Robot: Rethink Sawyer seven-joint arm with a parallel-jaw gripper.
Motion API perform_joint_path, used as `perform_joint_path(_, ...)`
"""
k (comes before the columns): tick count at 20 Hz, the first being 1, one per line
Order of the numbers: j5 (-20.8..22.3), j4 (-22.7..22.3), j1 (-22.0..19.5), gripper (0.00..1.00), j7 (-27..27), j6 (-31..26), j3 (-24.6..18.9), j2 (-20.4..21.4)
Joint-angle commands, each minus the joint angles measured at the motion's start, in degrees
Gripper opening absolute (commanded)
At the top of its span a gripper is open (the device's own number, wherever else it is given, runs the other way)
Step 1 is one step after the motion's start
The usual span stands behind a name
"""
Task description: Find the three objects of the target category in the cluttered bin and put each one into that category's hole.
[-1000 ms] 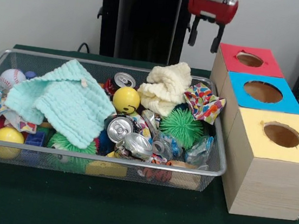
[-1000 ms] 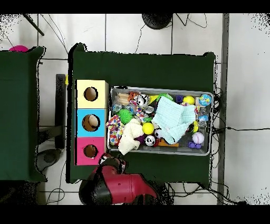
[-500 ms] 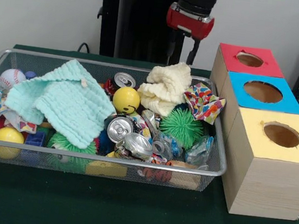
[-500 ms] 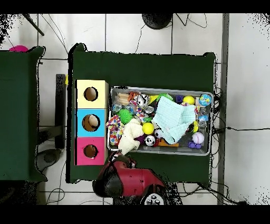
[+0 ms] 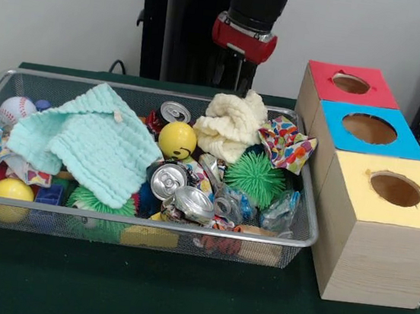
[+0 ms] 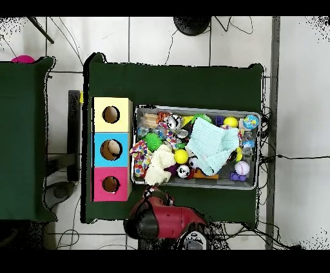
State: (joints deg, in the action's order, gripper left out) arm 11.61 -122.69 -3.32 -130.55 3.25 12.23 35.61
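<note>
— What changed?
— I've swung the pincer [image 5: 234,74] from beside the red wooden box [image 5: 346,88] to just behind the cream knitted cloth [image 5: 232,126] in the wire mesh bin [image 5: 304,214].
— Clenched?
— No, open. Nothing's sorted yet.

A robotics lab: a green-clothed worktop [image 6: 193,84] on a tiled floor [image 6: 167,38] strewn with cables [image 6: 283,156], bare white wall [image 5: 59,8] behind.

The arm [image 5: 253,9] was a thick black cylinder ending in a glossy red collar with a thin pale seam along it. Dark metal parts hung below the collar. From above, its red shell [image 6: 161,219] looked rounded, with black joints.
</note>
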Motion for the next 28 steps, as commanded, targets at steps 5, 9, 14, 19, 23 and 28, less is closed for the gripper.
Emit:
perform_joint_path(5, -7.4, 4.2, 3.9, 1.00, -11.0, 20.2, 3.0, -10.2)
perform_joint_path(9, -5.7, 0.3, 2.4, 1.00, -12.2, 27.5, 1.9, -7.3)
perform_joint_path(14, 0.5, -4.9, -3.5, 1.00, -12.5, 26.4, -1.7, 1.8)
perform_joint_path(19, 0.7, -6.0, -6.3, 1.00, -9.8, 18.7, -2.9, 10.3)
perform_joint_path(23, -2.1, -3.3, -2.9, 1.00, -4.4, 12.2, 0.5, 16.0)
perform_joint_path(28, -0.3, 2.6, -5.1, 1.00, -3.4, 13.9, -1.9, 10.3)
